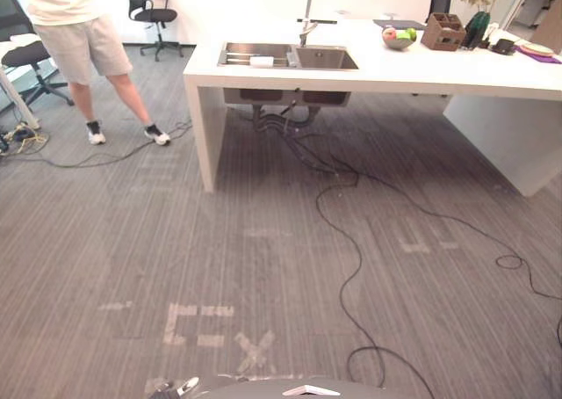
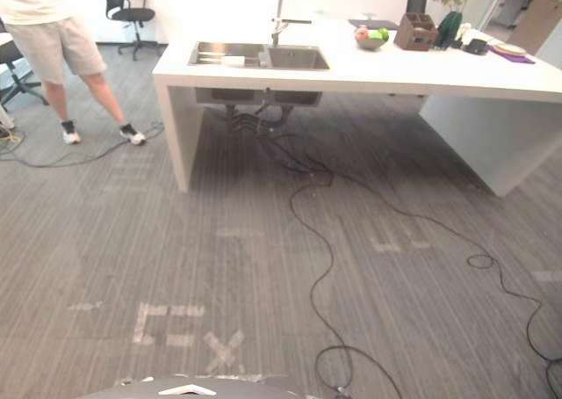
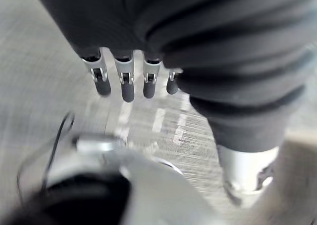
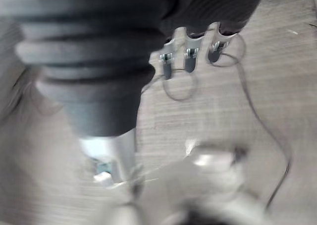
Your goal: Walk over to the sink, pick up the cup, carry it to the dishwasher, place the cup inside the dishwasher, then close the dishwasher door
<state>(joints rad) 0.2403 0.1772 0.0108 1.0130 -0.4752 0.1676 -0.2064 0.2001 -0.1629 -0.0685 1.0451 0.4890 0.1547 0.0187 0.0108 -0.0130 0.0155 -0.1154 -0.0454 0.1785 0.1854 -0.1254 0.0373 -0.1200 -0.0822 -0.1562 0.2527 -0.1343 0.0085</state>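
**Scene at the sink [image 1: 290, 57], seen from the room.**

- **Sink.** A steel double basin is set into the near corner of a long white counter [image 1: 369, 72]. A tall faucet [image 1: 308, 17] rises behind the divide between the basins.
- **Task's thing.** A small white item [image 1: 262, 61] lies on the bars across the sink's left basin, close to the divide. It is too small to tell whether it is the cup. It lies well apart from both hands, with open carpet between, and no finger touches it.
- **Left hand [image 3: 150, 84].** It hangs over the grey carpet [image 1: 114, 241], far short of the sink. Its fingers [image 3: 127, 86] point down, straight and relaxed, with nothing in them.
- **Right hand [image 4: 189, 56].** It also hangs over the carpet on the near side of the sink. Its fingers [image 4: 167, 66] are loose and released, holding nothing.
- **Along the counter to the right of the sink.** In order stand a bowl of fruit [image 1: 398, 39], a brown compartment box [image 1: 442, 32] and a dark green vase [image 1: 478, 27].
- **Left of the sink.** A person [image 1: 83, 39] in pale shorts and white shoes stands on the carpet. A black office chair [image 1: 149, 12] stands by the far wall.
- **Near side of the sink.** Pale tape marks [image 1: 215, 329] lie on the carpet well before the counter.
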